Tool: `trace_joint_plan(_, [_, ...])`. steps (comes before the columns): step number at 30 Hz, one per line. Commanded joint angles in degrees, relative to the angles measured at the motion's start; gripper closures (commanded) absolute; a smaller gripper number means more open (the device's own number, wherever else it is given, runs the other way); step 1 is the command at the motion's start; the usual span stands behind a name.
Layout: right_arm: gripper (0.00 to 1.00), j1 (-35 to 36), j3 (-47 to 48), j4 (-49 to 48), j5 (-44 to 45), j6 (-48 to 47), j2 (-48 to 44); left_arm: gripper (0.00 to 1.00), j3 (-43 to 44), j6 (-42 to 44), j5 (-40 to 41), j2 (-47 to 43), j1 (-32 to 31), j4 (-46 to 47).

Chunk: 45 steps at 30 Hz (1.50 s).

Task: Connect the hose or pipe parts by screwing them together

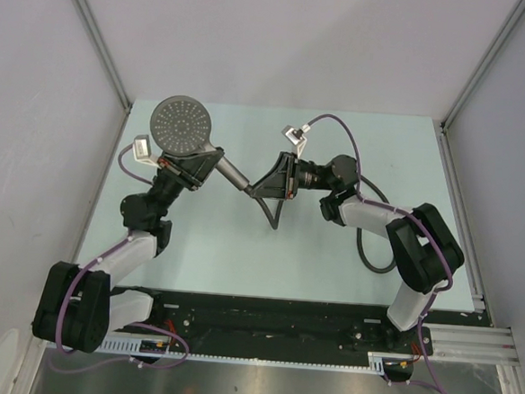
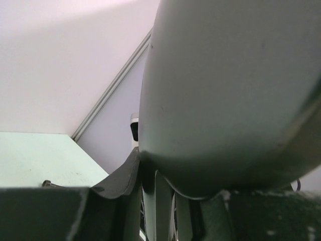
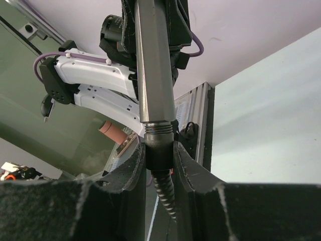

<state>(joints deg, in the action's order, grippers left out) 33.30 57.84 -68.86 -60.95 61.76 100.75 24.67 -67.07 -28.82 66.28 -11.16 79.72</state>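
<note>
The dark grey shower head is held above the table with its dotted face up, and its handle slants down to the right. My left gripper is shut on the handle just below the head. In the left wrist view the head's back fills the upper right of the frame. My right gripper is shut on the hose nut at the handle's end. Bare threads show between nut and handle. The ribbed hose hangs below and loops on the table.
The pale green table is boxed in by grey walls on three sides. A black strip and an aluminium rail run along the near edge by the arm bases. Purple cables trail from both wrists.
</note>
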Motion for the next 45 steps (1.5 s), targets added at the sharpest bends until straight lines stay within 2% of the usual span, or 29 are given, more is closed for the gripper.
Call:
trace_joint_plan(1, [1.0,-1.39,7.28,-22.81,10.68,5.74,-1.09,1.0,-0.94,2.47,-15.57,-0.19,-1.59,9.05])
trace_joint_plan(19, [1.0,-3.15,10.53,-22.81,4.88,11.63,0.59,1.0,6.0,1.33,-24.09,6.67,-1.85,11.86])
trace_joint_plan(26, [1.0,-3.77,10.71,-22.72,3.99,12.07,1.38,1.0,5.75,0.01,-19.79,8.69,-1.5,11.86])
trace_joint_plan(27, [0.95,-4.12,10.71,-22.72,4.17,12.33,1.64,1.0,5.48,0.01,-19.35,8.95,-1.41,11.86])
trace_joint_plan(30, [0.9,-4.99,10.62,-22.72,4.52,14.27,3.48,0.99,5.04,-0.6,-17.24,9.74,-0.8,11.77])
trace_joint_plan(38, [0.82,-4.38,10.62,-22.72,3.03,14.79,7.61,1.0,2.93,-0.43,-13.46,10.97,1.22,11.07])
trace_joint_plan(45, [0.64,-4.82,10.62,-22.72,3.65,17.25,9.64,1.0,0.92,0.36,-10.65,10.1,3.42,8.35])
